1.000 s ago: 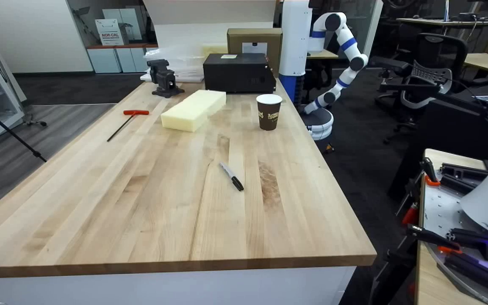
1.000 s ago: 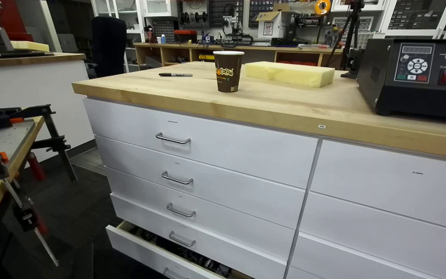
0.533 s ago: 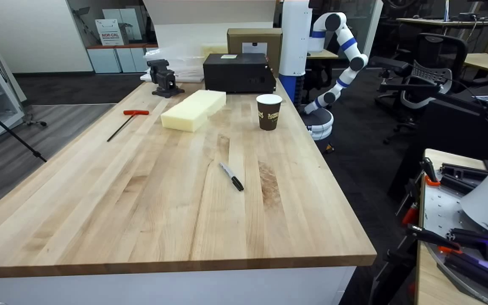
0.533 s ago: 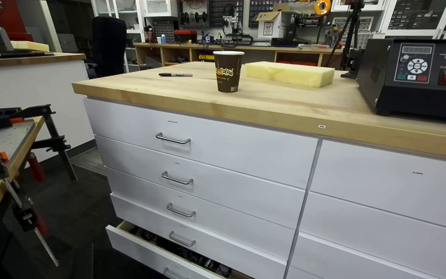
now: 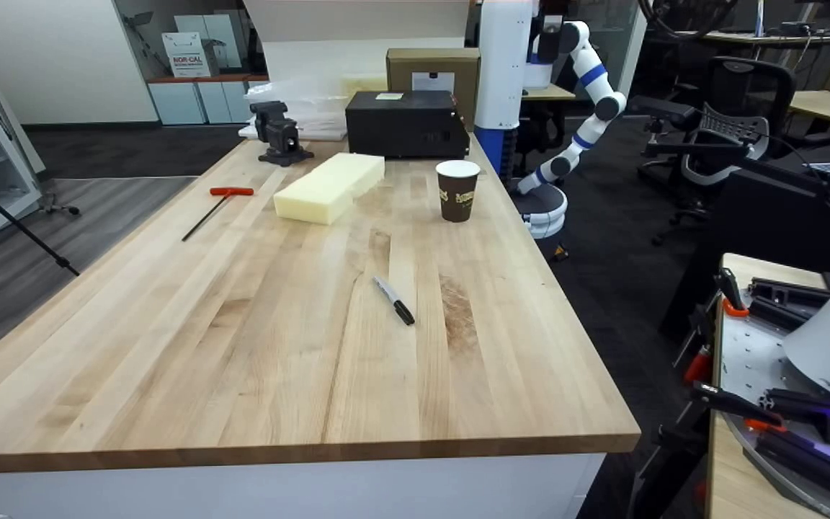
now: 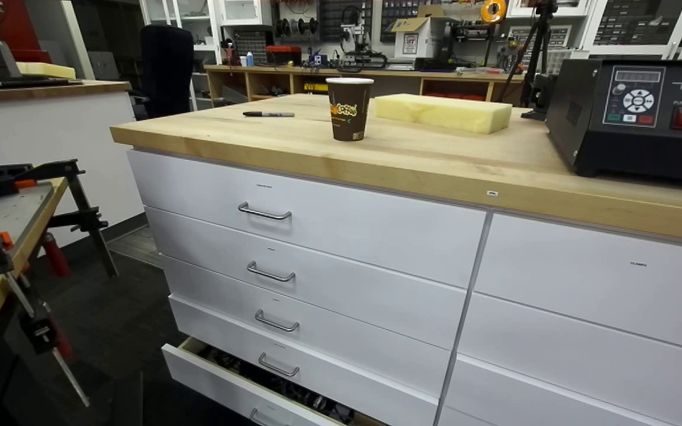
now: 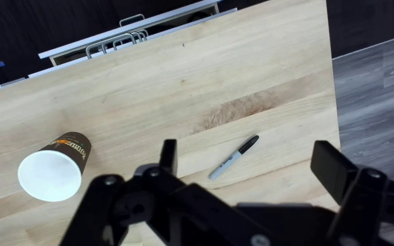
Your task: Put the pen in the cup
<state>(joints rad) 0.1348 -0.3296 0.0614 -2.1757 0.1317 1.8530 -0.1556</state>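
The table (image 5: 242, 375) is smooth wood with a satin finish. The cup (image 7: 50, 176) is paper, smooth inside and matt outside. The pen (image 7: 233, 158) is smooth plastic. The claw (image 7: 247, 158) has 2 matt pads (image 7: 330, 171), perhaps rubber, though blurred. The block (image 5: 328, 189) is matt foam; the drawer handles (image 6: 265, 213) are glossy metal.

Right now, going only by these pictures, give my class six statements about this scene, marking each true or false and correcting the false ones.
1. The pen and the cup rest on the wooden table. True.
2. The cup lies on its side. False: it stands upright.
3. The pen is all red. False: it is grey and black.
4. The red-handled tool lies apart from the foam block. True.
5. The pincer is open. True.
6. The foam block touches the cup. False: there is a gap between them.
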